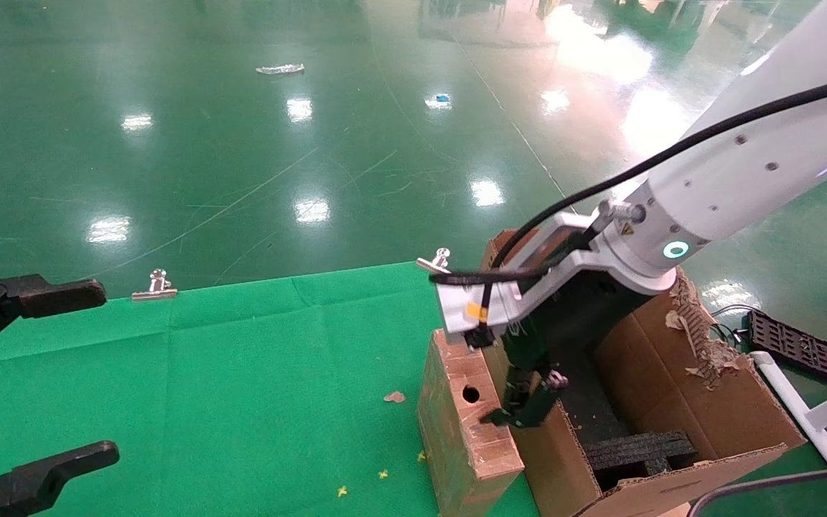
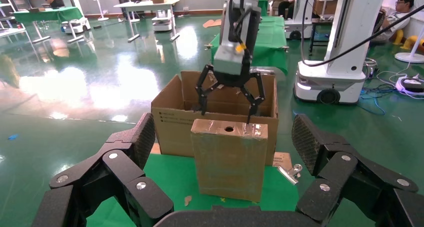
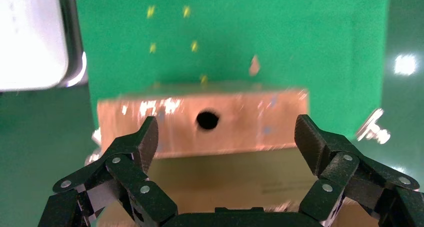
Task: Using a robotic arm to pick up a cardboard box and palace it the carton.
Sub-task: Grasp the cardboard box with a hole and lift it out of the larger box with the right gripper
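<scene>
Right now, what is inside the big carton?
Inside the carton, black foam inserts lie on the floor. The right gripper hangs open at its near wall; the arm covers the rest.

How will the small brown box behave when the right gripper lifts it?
The box is probably stiff: its cardboard faces look flat. It stands tall and narrow on the green cloth, so a sideways push may tip it. The taped top looks glossy, so the open right gripper might slip.
</scene>
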Controlling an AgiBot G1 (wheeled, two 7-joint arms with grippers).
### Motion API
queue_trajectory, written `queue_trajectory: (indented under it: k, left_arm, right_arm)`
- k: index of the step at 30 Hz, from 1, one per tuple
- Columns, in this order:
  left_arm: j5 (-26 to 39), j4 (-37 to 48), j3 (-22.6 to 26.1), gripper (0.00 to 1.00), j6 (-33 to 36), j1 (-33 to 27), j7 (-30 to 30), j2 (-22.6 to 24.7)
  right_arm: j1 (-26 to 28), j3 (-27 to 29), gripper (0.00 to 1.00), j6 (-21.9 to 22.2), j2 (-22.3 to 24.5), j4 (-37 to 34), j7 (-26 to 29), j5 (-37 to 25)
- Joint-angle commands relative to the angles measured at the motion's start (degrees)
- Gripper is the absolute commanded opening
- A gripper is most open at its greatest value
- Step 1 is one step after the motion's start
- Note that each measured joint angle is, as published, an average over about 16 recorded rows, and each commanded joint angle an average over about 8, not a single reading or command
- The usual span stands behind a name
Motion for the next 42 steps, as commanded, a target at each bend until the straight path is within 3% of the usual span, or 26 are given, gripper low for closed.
queue_trajectory:
  k: [1,11,14,20,23,27,32,40,42]
  left_arm:
    - [-0.01,0.00,0.01,1.00,0.00,0.00,0.00,0.00]
    - [-0.03,0.00,0.05,1.00,-0.02,-0.01,0.03,-0.02]
    - [-0.04,0.00,0.06,1.00,-0.03,-0.01,0.03,-0.03]
    - [-0.06,0.00,0.09,1.00,-0.04,-0.02,0.04,-0.04]
    - [-0.07,0.00,0.10,1.00,-0.04,-0.02,0.05,-0.04]
    - [-0.08,0.00,0.11,1.00,-0.05,-0.02,0.06,-0.05]
    - [-0.09,0.00,0.13,1.00,-0.06,-0.03,0.07,-0.06]
    - [-0.11,0.00,0.17,1.00,-0.07,-0.04,0.08,-0.07]
    - [-0.12,0.00,0.17,1.00,-0.08,-0.04,0.09,-0.07]
  right_arm:
    - [1.71,-3.14,1.00,0.04,-0.63,0.01,0.41,-0.42]
    - [6.95,-12.98,1.00,1.02,-3.86,-0.03,4.87,0.61]
    - [8.17,-14.52,1.00,1.78,-4.11,-0.22,8.38,0.71]
    - [9.62,-16.17,1.00,3.73,-3.87,-1.12,26.51,0.36]
    - [9.17,-15.96,1.00,4.73,-3.07,-2.23,36.16,3.00]
    - [7.56,-15.81,1.00,6.23,-2.10,-4.31,43.90,6.12]
    - [4.62,-16.81,1.00,8.38,-2.67,-6.19,47.95,6.26]
    - [1.88,-17.56,1.00,10.20,-3.89,-7.41,49.17,6.22]
    - [1.76,-17.78,0.89,10.24,-4.15,-7.33,49.08,5.74]
